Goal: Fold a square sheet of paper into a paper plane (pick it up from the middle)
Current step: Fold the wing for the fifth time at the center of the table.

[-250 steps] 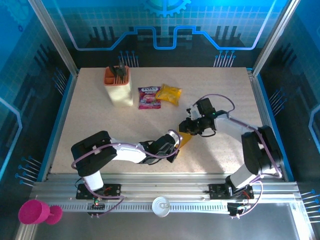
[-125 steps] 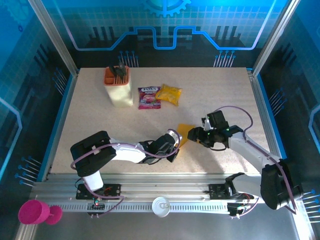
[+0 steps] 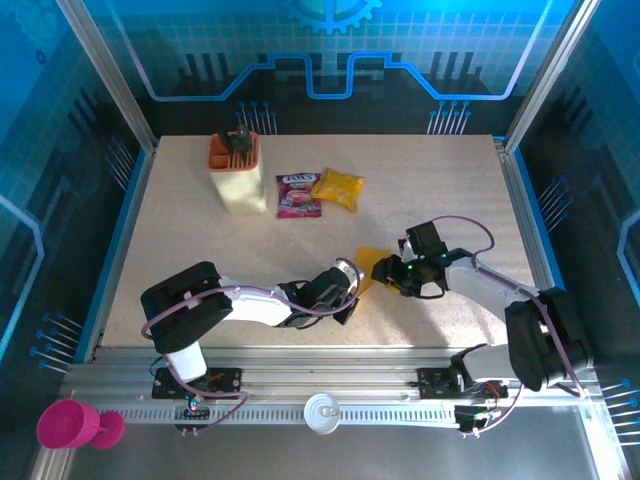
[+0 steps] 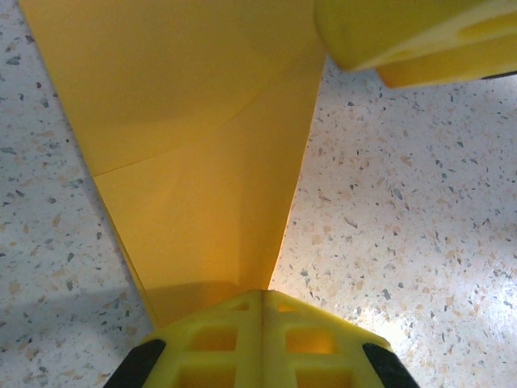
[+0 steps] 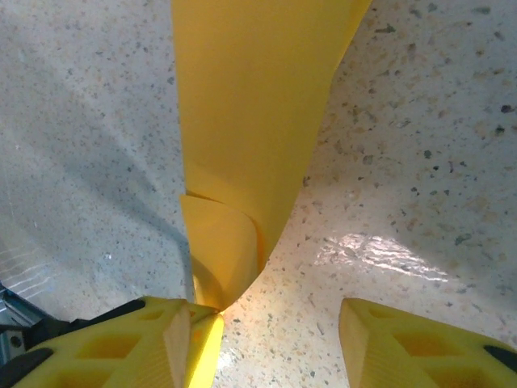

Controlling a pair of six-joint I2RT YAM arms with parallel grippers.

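The orange-yellow sheet of paper (image 3: 369, 262) lies on the speckled table, folded into a wedge that narrows toward the left arm. My left gripper (image 3: 350, 284) is shut on the wedge's narrow end (image 4: 194, 162); in the left wrist view its gripper (image 4: 263, 311) has both jaws pressed together. My right gripper (image 3: 385, 273) sits low at the paper's far right edge, open. In the right wrist view the paper (image 5: 250, 105) curls up against the left finger (image 5: 182, 335), and bare table lies between the jaws of that gripper (image 5: 275, 327). The right gripper's fingers (image 4: 388, 32) show at the top of the left wrist view.
A cream holder (image 3: 238, 172) with an orange top stands at the back left. Beside it lie a purple-red packet (image 3: 298, 194) and a glossy yellow snack bag (image 3: 337, 188). A pink cup (image 3: 68, 425) and a white lid (image 3: 322, 410) sit outside the front rail.
My right gripper has come down and toward me from over the paper to its right edge, and its jaws have spread. The right elbow has swung. The left arm has not moved.
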